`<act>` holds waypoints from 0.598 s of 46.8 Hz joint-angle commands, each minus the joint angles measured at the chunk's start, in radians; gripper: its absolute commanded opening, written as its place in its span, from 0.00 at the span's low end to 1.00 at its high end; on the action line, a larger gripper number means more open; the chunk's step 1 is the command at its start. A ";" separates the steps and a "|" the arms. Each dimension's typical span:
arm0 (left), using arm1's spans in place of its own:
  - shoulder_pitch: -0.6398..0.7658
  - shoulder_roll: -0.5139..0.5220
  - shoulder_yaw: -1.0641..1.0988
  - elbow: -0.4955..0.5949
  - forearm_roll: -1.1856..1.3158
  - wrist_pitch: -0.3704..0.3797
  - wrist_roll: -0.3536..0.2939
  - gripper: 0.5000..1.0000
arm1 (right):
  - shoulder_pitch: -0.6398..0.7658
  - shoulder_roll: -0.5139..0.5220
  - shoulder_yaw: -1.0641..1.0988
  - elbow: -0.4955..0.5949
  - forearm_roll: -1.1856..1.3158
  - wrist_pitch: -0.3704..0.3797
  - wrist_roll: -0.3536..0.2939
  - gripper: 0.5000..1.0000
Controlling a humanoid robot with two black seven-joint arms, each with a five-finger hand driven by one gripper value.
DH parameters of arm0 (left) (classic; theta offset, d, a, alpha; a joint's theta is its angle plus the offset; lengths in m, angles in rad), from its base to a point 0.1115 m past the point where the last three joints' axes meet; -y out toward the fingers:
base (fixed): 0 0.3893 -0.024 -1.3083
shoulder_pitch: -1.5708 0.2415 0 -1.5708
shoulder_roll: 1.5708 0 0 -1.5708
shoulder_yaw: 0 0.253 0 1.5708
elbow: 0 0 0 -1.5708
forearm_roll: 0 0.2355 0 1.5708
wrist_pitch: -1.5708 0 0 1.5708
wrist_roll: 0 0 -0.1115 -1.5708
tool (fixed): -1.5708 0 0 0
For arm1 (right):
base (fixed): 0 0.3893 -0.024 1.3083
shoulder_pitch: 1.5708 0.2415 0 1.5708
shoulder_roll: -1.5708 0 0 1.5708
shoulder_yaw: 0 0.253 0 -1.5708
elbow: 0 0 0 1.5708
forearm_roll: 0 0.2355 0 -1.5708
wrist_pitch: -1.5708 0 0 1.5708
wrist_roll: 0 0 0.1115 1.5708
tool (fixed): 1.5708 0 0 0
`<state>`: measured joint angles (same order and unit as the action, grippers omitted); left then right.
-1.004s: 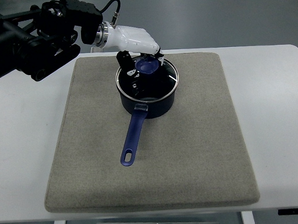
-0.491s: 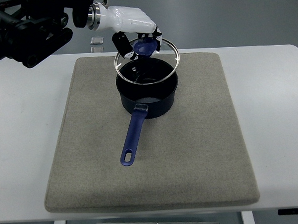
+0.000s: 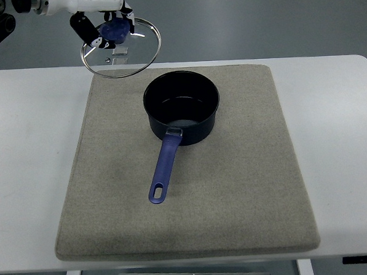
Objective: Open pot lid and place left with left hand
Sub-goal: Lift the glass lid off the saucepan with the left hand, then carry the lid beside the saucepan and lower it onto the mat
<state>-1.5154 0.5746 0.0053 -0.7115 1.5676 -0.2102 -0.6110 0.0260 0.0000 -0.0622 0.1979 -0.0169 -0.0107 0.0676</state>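
Observation:
A dark blue saucepan point(image 3: 182, 107) stands uncovered on the grey mat point(image 3: 235, 190), its blue handle point(image 3: 163, 169) pointing toward the near edge. The glass lid point(image 3: 121, 47) with a metal rim and blue knob point(image 3: 114, 31) hangs in the air at the top left, above the mat's far left corner. My left hand point(image 3: 100, 22), white with black fingertips, is shut on the knob from the side. Its arm leaves the picture at the top left. The right arm is out of sight.
The mat lies on a white table point(image 3: 30, 151), with bare tabletop on both sides. A small clear object point(image 3: 119, 53) is beyond the table's far edge, behind the mat, seen through the lid.
My left hand has lifted the lid off the saucepan and carried it up and to the left. The pot now stands open and has not moved.

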 commanded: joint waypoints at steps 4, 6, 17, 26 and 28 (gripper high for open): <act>0.061 0.054 0.005 -0.069 0.009 0.000 0.000 0.00 | 0.000 0.000 -0.001 0.000 0.000 0.000 0.000 0.83; 0.075 0.071 0.010 -0.094 0.011 0.000 0.000 0.00 | 0.000 0.000 -0.001 0.000 0.000 0.000 0.000 0.83; 0.107 0.116 0.064 -0.166 0.012 0.002 0.000 0.00 | 0.000 0.000 0.001 0.000 0.000 0.000 0.000 0.83; 0.132 0.120 0.065 -0.169 0.014 0.002 0.000 0.00 | 0.000 0.000 0.001 0.000 0.000 0.000 0.000 0.83; 0.136 0.120 0.065 -0.169 0.015 0.000 0.000 0.00 | 0.000 0.000 -0.001 0.000 0.000 0.000 0.000 0.83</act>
<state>-1.3869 0.6959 0.0703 -0.8806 1.5815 -0.2091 -0.6108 0.0260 0.0000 -0.0624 0.1977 -0.0169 -0.0107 0.0675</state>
